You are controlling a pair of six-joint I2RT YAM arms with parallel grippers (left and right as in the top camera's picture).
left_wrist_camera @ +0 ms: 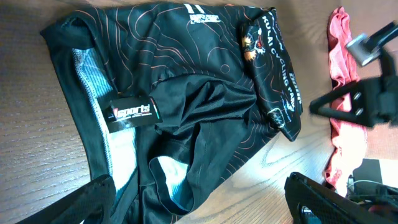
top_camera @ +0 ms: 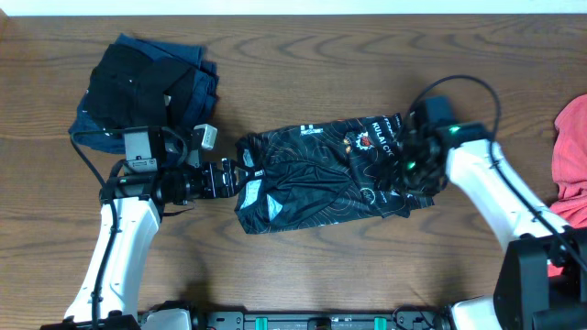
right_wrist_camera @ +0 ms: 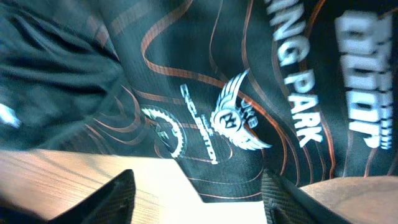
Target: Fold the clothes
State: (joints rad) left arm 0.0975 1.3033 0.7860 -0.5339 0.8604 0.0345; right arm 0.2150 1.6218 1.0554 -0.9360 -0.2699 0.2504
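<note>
The clothes here are chiefly a black sports shirt [top_camera: 316, 170] with thin orange contour lines, lying crumpled and partly folded in the middle of the table. My left gripper [top_camera: 240, 174] is open at its left end. In the left wrist view the shirt [left_wrist_camera: 199, 106] fills the middle, and the left gripper [left_wrist_camera: 205, 205] straddles a fold showing pale lining. My right gripper [top_camera: 404, 165] hovers over the shirt's right end. In the right wrist view its jaws stand apart, and the right gripper [right_wrist_camera: 199, 202] sits over the printed shirt edge [right_wrist_camera: 205, 81], holding nothing.
A pile of navy and black garments [top_camera: 147, 87] lies at the back left. A coral-red garment [top_camera: 573, 156] sits at the right edge, also showing as the red cloth [left_wrist_camera: 342, 93] in the left wrist view. The wooden table [top_camera: 303, 266] is bare in front.
</note>
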